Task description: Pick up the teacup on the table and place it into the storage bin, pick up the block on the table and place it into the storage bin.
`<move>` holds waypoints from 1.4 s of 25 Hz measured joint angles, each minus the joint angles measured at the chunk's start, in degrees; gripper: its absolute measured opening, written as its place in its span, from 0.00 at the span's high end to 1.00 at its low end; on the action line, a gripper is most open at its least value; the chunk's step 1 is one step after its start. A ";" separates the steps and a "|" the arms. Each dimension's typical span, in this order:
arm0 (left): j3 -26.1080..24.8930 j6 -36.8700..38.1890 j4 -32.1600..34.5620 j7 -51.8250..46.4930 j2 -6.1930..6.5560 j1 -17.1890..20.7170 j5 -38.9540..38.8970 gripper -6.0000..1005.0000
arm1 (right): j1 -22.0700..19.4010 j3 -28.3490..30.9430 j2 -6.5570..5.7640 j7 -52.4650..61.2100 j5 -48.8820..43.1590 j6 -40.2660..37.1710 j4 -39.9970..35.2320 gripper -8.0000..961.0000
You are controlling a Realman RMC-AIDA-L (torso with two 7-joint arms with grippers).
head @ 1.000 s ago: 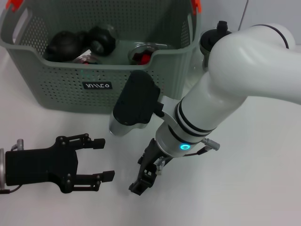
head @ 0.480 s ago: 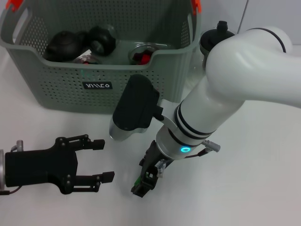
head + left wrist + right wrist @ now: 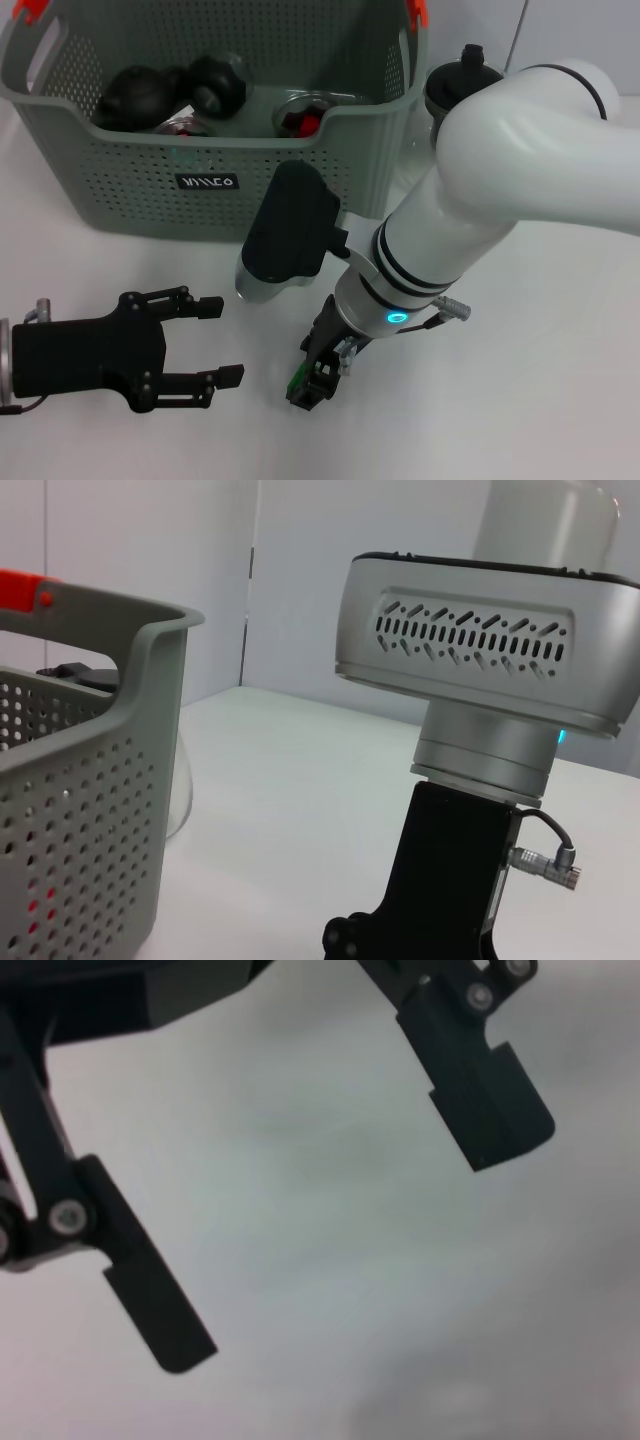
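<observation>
The grey perforated storage bin stands at the back of the white table, with dark round items and a shiny red-and-metal piece inside; its wall also shows at the left of the left wrist view. My right gripper points down at the table's middle front. In the right wrist view it is open, with only bare table between its fingers. A small green patch shows at its tip; whether this is the block is unclear. I cannot pick out a teacup on the table. My left gripper rests open at the front left, holding nothing.
A clear glass teapot with a black lid stands right of the bin, partly behind my right arm. In the left wrist view the right arm's wrist housing is close by.
My right gripper has dropped a little lower toward the table, and a green patch now shows at its tip. The left arm has not moved.
</observation>
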 joint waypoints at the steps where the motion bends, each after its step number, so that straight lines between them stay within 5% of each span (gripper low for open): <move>1: 0.00 -0.06 -0.01 0.01 -0.01 -0.01 0.00 0.17 | 0.00 -0.02 0.01 0.01 -0.01 0.01 0.00 0.29; 19: 0.00 -0.24 -0.03 0.01 -0.02 0.00 0.01 0.17 | -1.26 1.79 -1.18 0.07 -0.26 -2.82 -4.53 0.54; 24: -0.72 -0.19 0.04 -0.02 0.16 0.42 0.48 0.17 | -5.34 11.34 -1.40 -0.03 -5.90 -9.28 -12.17 0.54; 31: -2.45 0.22 0.37 0.01 0.24 1.31 0.69 0.17 | -12.79 32.47 -1.57 -1.90 -8.79 -24.50 -29.19 0.54; 35: -2.58 0.27 0.38 0.01 0.22 1.43 0.71 0.17 | -13.75 44.27 -1.69 -2.80 -5.11 -31.48 -39.71 0.54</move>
